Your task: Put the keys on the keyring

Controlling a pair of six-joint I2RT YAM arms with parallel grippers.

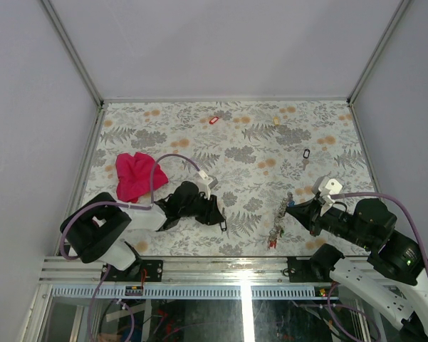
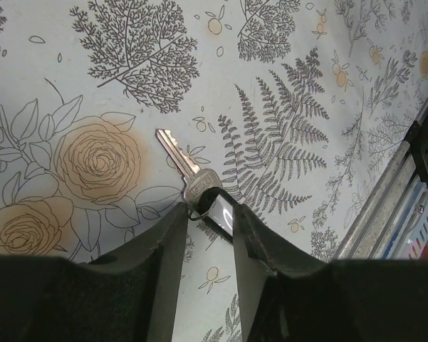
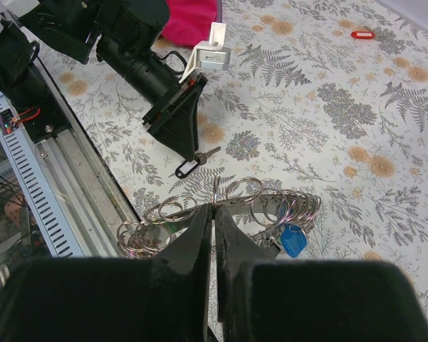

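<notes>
Left wrist view: the left gripper (image 2: 208, 226) has its jaws astride the black-tagged small silver metal key (image 2: 181, 158) on the floral table (image 2: 306, 85); whether they pinch it yet, I cannot tell. The right gripper (image 3: 214, 217) is clamped on the thin grey metal keyring (image 3: 231, 199), farther right. This looks like the pickup step. Next comes a firm pinch, then a lift.

**No legible writing in any view**

The small silver metal key (image 2: 176, 152) on the floral-patterned bench (image 2: 92, 43) may carry stamping on its head, but it is too blurred to read. The glossy black plastic tag (image 2: 218, 209) on that key, the red plastic tag (image 1: 214, 120) far up the bench and the blue plastic tag (image 3: 293, 240) show no letters, numbers or brand marks.
</notes>
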